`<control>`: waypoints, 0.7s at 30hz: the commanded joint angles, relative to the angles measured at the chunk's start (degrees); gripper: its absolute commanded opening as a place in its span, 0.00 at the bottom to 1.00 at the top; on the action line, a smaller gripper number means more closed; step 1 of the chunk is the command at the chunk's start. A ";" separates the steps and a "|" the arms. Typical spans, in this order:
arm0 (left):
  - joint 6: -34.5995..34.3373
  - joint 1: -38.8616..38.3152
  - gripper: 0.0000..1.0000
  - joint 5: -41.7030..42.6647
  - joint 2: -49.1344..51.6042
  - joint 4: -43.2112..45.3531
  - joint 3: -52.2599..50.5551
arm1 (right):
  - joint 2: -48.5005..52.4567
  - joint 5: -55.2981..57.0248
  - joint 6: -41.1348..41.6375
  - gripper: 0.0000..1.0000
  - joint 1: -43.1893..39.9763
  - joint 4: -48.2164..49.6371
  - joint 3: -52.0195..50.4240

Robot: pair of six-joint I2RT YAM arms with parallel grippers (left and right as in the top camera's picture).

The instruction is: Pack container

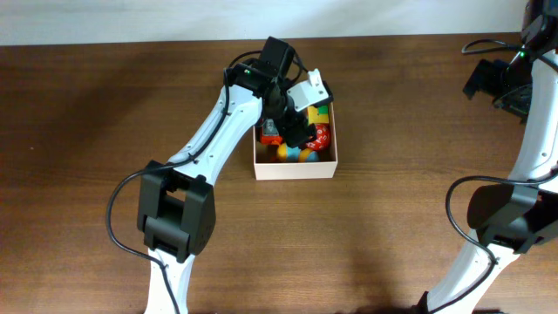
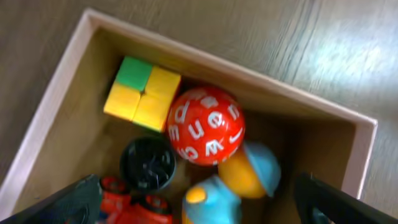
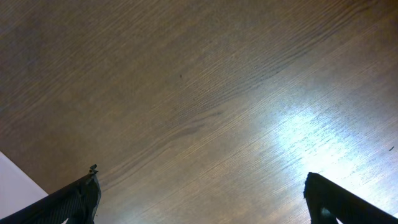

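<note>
The container point(image 1: 295, 169) is a shallow white-walled box with a tan inside, in the middle of the table. It also shows in the left wrist view point(image 2: 68, 68). Inside lie a yellow-and-green cube point(image 2: 142, 92), a red ball with white letters point(image 2: 206, 126), a black round piece point(image 2: 147, 163), a red toy point(image 2: 134, 202) and two blue-and-orange toys point(image 2: 249, 171). My left gripper point(image 1: 296, 131) hangs over the box, open and empty, fingers point(image 2: 199, 208) wide apart above the toys. My right gripper point(image 3: 202, 202) is open and empty over bare table at the far right point(image 1: 493, 83).
The brown wooden table point(image 1: 418, 131) stretches all around the box. A pale wall edge point(image 3: 15, 186) shows at the lower left of the right wrist view.
</note>
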 commanded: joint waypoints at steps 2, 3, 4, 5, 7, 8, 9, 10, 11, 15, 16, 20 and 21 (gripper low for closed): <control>-1.27 -0.11 0.99 0.33 0.17 -0.04 0.66 | -1.84 0.72 0.11 0.99 -0.09 0.00 -0.20; -1.29 -0.02 0.99 0.70 0.02 -0.17 0.90 | -1.84 0.72 0.09 0.99 -0.09 0.00 -0.20; -1.31 -0.02 0.99 0.90 -0.20 -0.15 1.11 | -1.84 0.72 0.09 0.99 -0.09 0.00 -0.20; -1.27 0.00 0.99 1.31 -0.90 -0.09 1.25 | -1.84 0.72 0.09 0.99 -0.09 0.00 -0.20; -1.25 0.20 0.99 1.03 -3.82 -0.04 1.25 | -1.84 0.72 0.09 0.99 -0.09 0.00 -0.20; -1.25 0.42 0.99 0.37 -5.66 -0.07 1.25 | -1.84 0.72 0.11 0.99 -0.09 0.00 -0.20; -1.25 0.72 0.99 -0.81 -8.11 -0.07 1.25 | -1.84 0.72 0.09 0.99 -0.09 0.00 -0.20; -1.25 0.87 0.99 -1.68 -9.70 -0.13 1.22 | -1.84 0.72 0.09 0.99 -0.09 0.00 -0.20; -1.25 1.27 0.99 -2.73 -12.20 -0.33 1.22 | -1.84 0.72 0.09 0.99 -0.09 -0.02 -0.20; -1.25 3.65 0.99 -7.43 -22.45 -0.31 0.70 | -1.84 0.72 0.09 0.99 -0.09 0.00 -0.20; -1.25 4.26 0.99 -8.76 -24.41 -0.28 0.31 | -1.84 0.72 0.09 0.99 -0.09 0.00 -0.20; -1.20 7.78 0.99 -12.24 -32.48 0.59 -2.86 | -1.84 0.72 0.11 0.99 -0.09 0.00 -0.20; -1.22 9.49 0.99 -12.24 -35.67 2.12 -5.42 | -1.84 0.72 0.11 0.99 -0.09 0.00 -0.20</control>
